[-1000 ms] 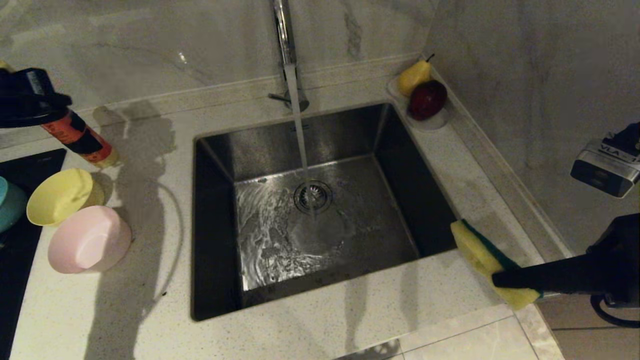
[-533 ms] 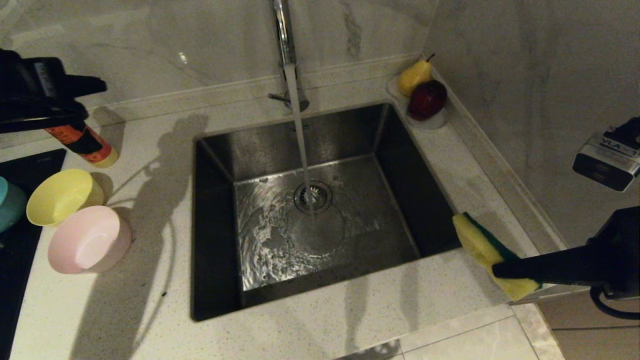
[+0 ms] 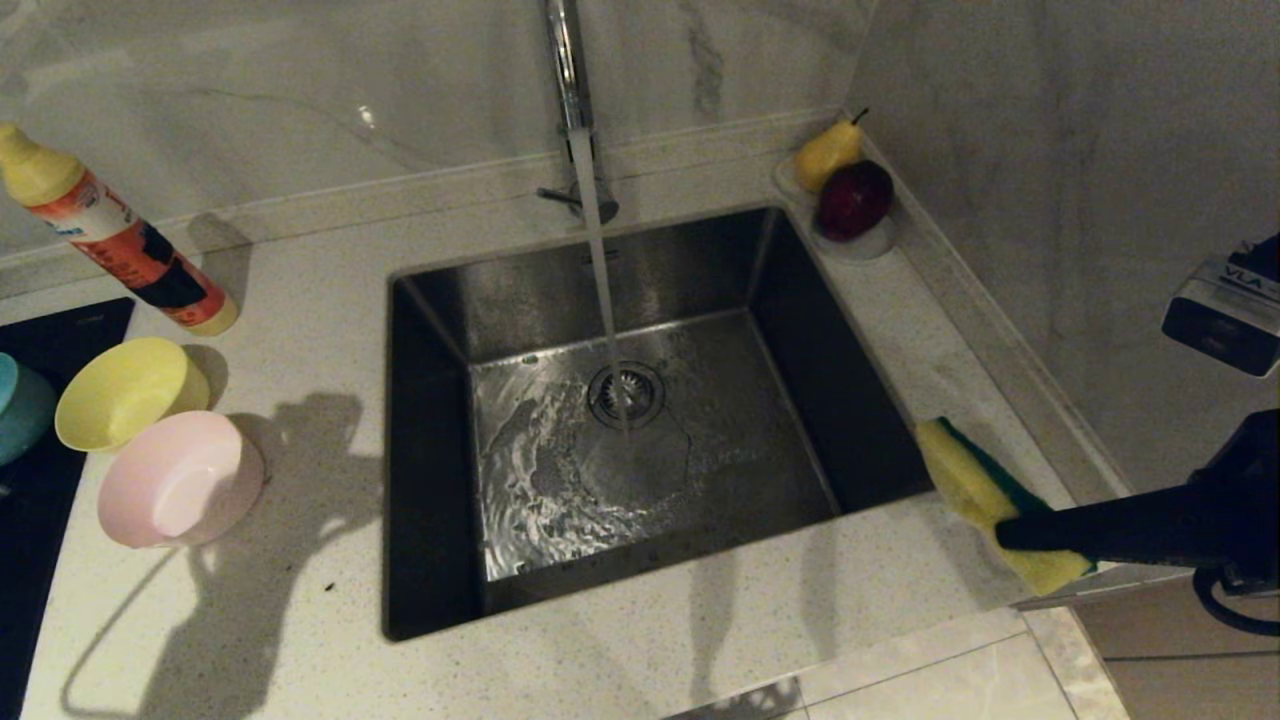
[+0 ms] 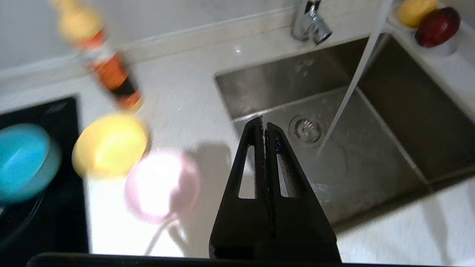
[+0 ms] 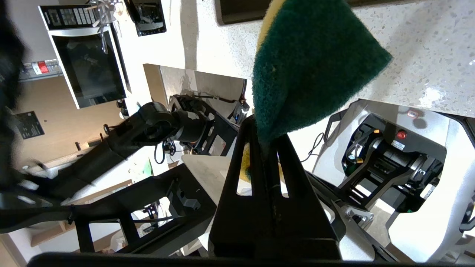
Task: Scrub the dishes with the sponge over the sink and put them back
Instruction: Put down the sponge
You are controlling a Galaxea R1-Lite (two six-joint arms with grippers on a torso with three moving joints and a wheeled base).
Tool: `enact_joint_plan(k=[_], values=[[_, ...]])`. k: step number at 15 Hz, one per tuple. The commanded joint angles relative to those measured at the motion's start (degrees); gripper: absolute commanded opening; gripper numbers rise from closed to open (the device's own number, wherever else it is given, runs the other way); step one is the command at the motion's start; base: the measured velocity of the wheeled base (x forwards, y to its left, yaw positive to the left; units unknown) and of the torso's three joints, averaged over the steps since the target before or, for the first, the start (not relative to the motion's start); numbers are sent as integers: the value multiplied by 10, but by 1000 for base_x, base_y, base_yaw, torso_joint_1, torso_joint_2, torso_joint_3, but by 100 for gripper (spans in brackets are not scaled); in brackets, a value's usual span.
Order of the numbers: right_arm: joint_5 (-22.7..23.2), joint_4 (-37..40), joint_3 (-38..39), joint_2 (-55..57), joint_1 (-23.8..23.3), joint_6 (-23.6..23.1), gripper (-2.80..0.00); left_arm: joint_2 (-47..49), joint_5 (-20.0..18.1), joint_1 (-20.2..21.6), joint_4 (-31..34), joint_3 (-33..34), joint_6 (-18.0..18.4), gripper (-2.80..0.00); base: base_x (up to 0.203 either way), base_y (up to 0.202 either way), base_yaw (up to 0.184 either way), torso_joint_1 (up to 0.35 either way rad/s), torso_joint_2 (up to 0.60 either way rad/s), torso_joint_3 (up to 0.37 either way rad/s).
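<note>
Three dishes stand left of the sink (image 3: pixel 425 500): a pale yellow bowl (image 3: pixel 125 390), a pale pink bowl (image 3: pixel 180 478) and a light blue bowl (image 3: pixel 15 405) at the view's edge. Water runs from the chrome tap (image 3: pixel 570 70) onto the drain. My right gripper (image 3: pixel 1005 530) is shut on the sponge (image 3: pixel 985 500), yellow foam with a green face, above the counter at the sink's right rim. In the right wrist view the green face (image 5: pixel 315 66) sticks out past the gripper (image 5: pixel 265 129). My left gripper (image 4: pixel 264 124) is shut and empty, high above the counter between the pink bowl (image 4: pixel 161 185) and the sink.
An orange-labelled detergent bottle (image 3: pixel 120 240) stands at the back left. A yellow pear (image 3: pixel 828 152) and a red apple (image 3: pixel 853 198) sit on a small dish in the back right corner. A black hob (image 3: pixel 40 480) lies at the left under the blue bowl.
My left arm has drawn back out of the head view, uncovering the bottle; its shadow slid toward the counter's front. The right gripper and sponge have barely shifted.
</note>
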Motion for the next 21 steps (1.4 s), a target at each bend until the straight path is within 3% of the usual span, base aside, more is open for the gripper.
enact_joint_plan(k=[1,5,9,11,16,21], values=[[1,0,5,-4,0,-1,-280,-171,10,0,5,106,-1,-280,0,0,0,0,0,0],[1,-3,9,-2,0,-4,-280,-332,41,1,43,272,-11,-280,0,0,0,0,0,0],[0,-3,6,0,0,-3,-280,-344,69,2,33,392,-15,-280,0,0,0,0,0,0],[-1,-3,2,-1,-1,-3,-280,-344,68,2,-15,453,-11,-280,0,0,0,0,0,0],[-40,-4,-14,-7,-1,-6,-280,-344,73,2,-52,467,-29,-280,0,0,0,0,0,0],[-159,-2,-7,0,-1,-77,-280,-344,72,2,-52,467,-30,-280,0,0,0,0,0,0]])
